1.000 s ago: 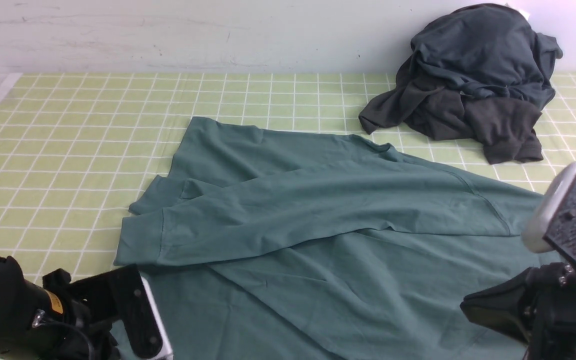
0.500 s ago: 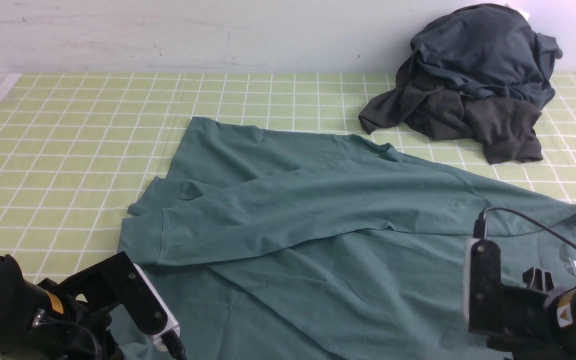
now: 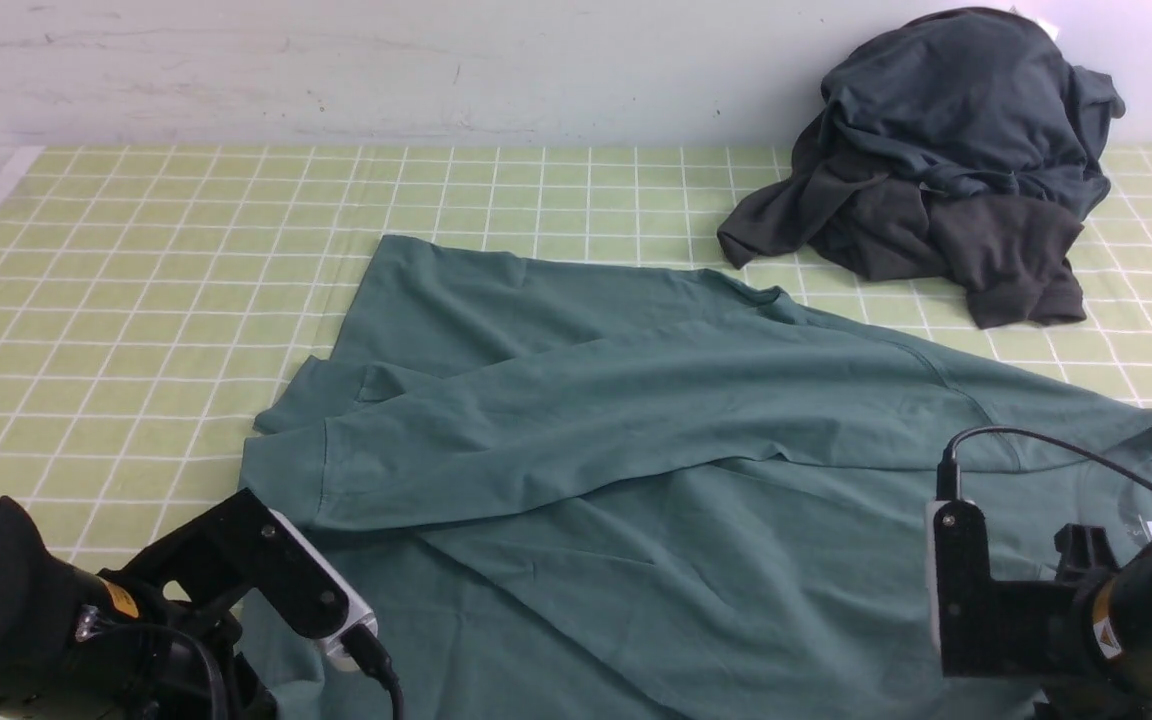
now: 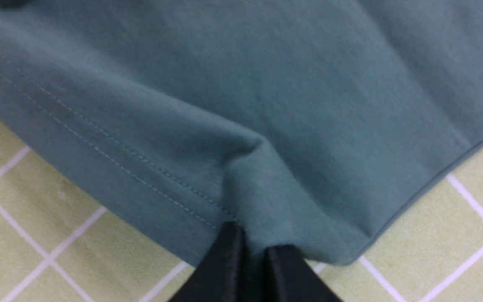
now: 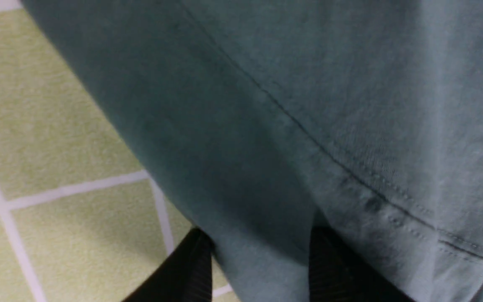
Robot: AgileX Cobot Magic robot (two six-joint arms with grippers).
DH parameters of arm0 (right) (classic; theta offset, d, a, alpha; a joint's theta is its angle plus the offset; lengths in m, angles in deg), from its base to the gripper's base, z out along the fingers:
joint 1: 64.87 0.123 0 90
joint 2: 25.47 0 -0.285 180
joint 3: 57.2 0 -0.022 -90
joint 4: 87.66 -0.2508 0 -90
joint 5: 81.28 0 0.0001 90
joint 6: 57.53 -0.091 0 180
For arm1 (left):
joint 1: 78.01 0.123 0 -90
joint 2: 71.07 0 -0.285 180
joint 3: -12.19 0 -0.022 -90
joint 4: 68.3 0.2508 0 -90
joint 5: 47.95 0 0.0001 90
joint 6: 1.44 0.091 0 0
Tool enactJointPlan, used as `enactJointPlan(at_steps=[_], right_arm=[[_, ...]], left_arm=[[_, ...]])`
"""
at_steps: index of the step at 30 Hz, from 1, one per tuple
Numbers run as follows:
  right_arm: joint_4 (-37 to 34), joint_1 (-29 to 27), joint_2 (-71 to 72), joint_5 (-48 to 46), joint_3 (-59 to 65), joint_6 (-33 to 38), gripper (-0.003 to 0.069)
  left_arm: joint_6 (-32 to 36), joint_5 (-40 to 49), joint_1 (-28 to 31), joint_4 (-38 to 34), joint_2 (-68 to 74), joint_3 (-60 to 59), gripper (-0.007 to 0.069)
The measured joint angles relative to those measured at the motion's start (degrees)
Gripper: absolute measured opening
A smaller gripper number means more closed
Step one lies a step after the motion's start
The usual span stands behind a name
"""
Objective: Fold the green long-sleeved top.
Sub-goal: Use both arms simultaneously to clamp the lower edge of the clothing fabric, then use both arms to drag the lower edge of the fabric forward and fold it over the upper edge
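Fig.: the green long-sleeved top [image 3: 636, 470] lies spread flat on the worktop [image 3: 136, 260], which has a yellow-green checked cover. Both grippers are low at the top's near edge. L gripper [image 4: 253, 247]: fingers [image 4: 229, 268] clenched on the top's edge, just beside the double-stitched hem [image 4: 111, 153]. The cloth rises in a small ridge straight ahead of the fingertips, w/ a corner of the fabric just to one side of them and checked cover showing on either side. R gripper [image 5: 260, 237]: fingers [image 5: 183, 272] released and standing well apart, w/ a band of the top's edge running between them. A stitched seam [image 5: 308, 140] passes just beyond one finger; checked cover lies beyond the other. Whether the R fingers touch the cloth: cannot tell. The front view hides both pairs of fingers. There the body of the top extends fwd from both pairs, w/ one sleeve [image 3: 556, 430] folded across it and its cuff [image 3: 281, 480] on the L-finger side. Dark garment pile [image 3: 946, 150]: far beyond the R fingers, by the back wall [image 3: 336, 70], apart from the top.
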Motion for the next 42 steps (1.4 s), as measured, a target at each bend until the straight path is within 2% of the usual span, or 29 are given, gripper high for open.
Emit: enactJointPlan(at_steps=[4,6,10,12,18,23,26,35,42], right_arm=[[0.05,0.02,-0.75,-0.27,-0.37,-1.62,0.0182],[-0.38,0.02,-0.42,0.11,-0.37,-2.64,0.0099],[-0.81,-0.02,1.96,0.96,-0.52,-6.03,0.0013],[-0.79,-0.02,3.54,0.00,-1.30,-8.19,0.0006],[2.32,-0.02,5.55,-6.63,-9.53,-17.30,0.0004],[3.17,-0.04,4.86,-10.36,-17.00,-19.76,0.0003],[3.17,-0.39,4.00,-10.51,-19.97,-19.88,0.0003],[3.17,-6.49,-2.31,-5.80,-26.65,-20.06,0.0003],[3.17,-11.73,-12.75,0.64,-34.38,-20.06,0.0003]], left_arm=[[0.11,0.00,0.00,-0.42,0.00,0.00,0.0020],[0.11,0.00,0.00,-0.42,0.00,0.00,0.0020],[-0.04,1.84,0.00,-1.19,-0.98,1.10,0.0020],[-1.53,3.78,0.11,-1.77,-1.93,3.04,0.0020],[-15.71,5.84,2.52,-1.81,-2.61,13.96,0.0020],[-22.50,5.84,3.71,1.69,0.14,23.13,0.0020],[-23.98,5.84,3.71,2.85,3.46,27.61,0.0020],[-25.95,0.41,3.71,3.87,17.61,40.82,0.0020],[-27.45,-2.19,4.21,3.87,34.29,57.10,0.0020]])
